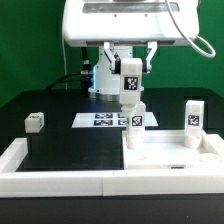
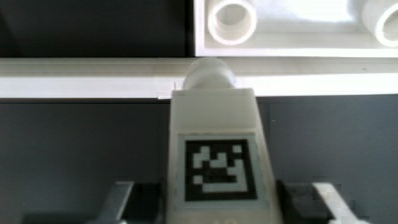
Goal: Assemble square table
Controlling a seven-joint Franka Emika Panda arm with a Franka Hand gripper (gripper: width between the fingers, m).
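Fingers (image 2: 320, 205) tight around one leg (image 2: 215, 120)

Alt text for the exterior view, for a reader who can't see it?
A robot gripper holds a white tagged leg upright above another leg standing at a corner of the white square tabletop. A third leg stands toward the exterior view's right, and a fourth leg sits on the black table at its left.
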